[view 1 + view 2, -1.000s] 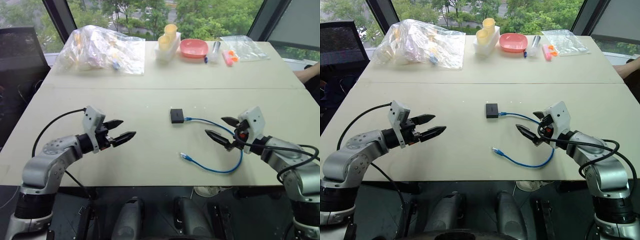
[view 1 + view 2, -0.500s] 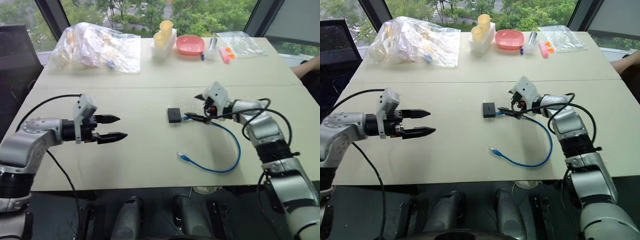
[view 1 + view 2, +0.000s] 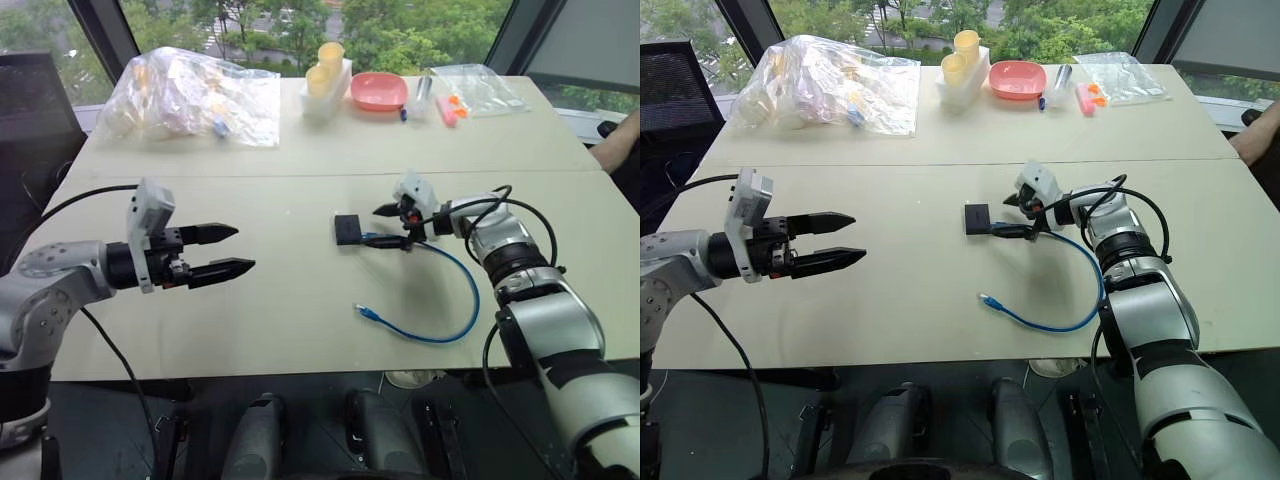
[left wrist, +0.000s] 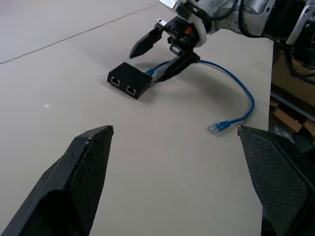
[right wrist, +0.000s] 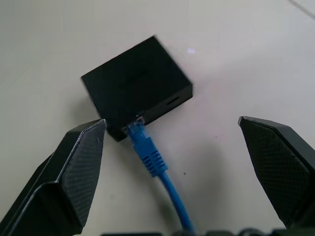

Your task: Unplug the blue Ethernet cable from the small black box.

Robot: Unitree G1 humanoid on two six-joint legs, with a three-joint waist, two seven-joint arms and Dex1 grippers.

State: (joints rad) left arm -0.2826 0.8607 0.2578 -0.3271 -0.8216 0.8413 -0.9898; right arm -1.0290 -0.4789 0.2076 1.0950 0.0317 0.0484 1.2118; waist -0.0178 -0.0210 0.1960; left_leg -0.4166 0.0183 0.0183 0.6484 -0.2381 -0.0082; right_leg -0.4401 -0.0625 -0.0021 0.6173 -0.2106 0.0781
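Observation:
The small black box (image 3: 347, 228) lies flat near the middle of the table. The blue Ethernet cable (image 3: 472, 297) is plugged into the box's right side, as the right wrist view shows at the plug (image 5: 142, 140). From there the cable loops toward the front edge and ends in a loose plug (image 3: 368, 313). My right gripper (image 3: 385, 226) is open just right of the box, one finger on each side of the plugged-in end, touching neither. My left gripper (image 3: 243, 249) hovers open well to the left of the box, pointing toward it, with nothing between its fingers.
Along the far edge sit a crumpled clear plastic bag (image 3: 190, 95), a white holder with yellow cups (image 3: 325, 75), a pink bowl (image 3: 378, 90) and a clear bag of small items (image 3: 470, 88). A person's arm (image 3: 622, 135) rests at the right edge.
My right gripper has swung from the front right of the table up and left to the box, and now straddles the plug. My left gripper has risen a little. Box and cable lie as before.

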